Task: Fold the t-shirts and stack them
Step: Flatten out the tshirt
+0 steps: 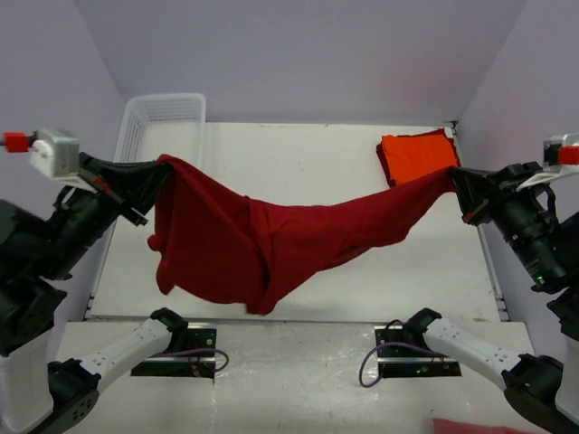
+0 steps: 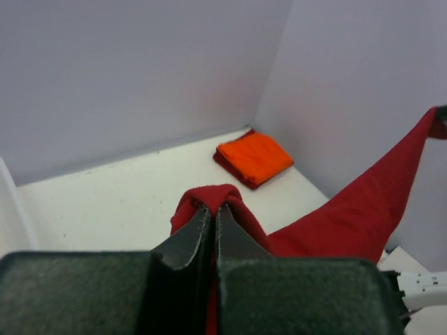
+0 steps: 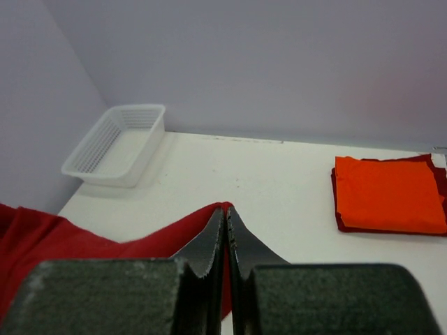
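A dark crimson red t-shirt (image 1: 262, 240) hangs stretched above the white table (image 1: 298, 154), sagging in the middle. My left gripper (image 1: 163, 168) is shut on its left end, and in the left wrist view red cloth (image 2: 209, 195) bunches over the closed left gripper (image 2: 213, 208). My right gripper (image 1: 455, 177) is shut on the right end; the right wrist view shows the right gripper (image 3: 225, 208) pinching the cloth (image 3: 105, 244). A folded bright orange t-shirt (image 1: 418, 155) (image 2: 255, 157) (image 3: 387, 194) lies at the back right corner on a folded dark red cloth (image 3: 438, 167).
A white plastic mesh basket (image 1: 163, 113) (image 3: 119, 143) stands at the back left of the table. Lilac walls close in the back and both sides. A scrap of pink-red cloth (image 1: 470, 427) shows at the bottom right, below the table's near edge.
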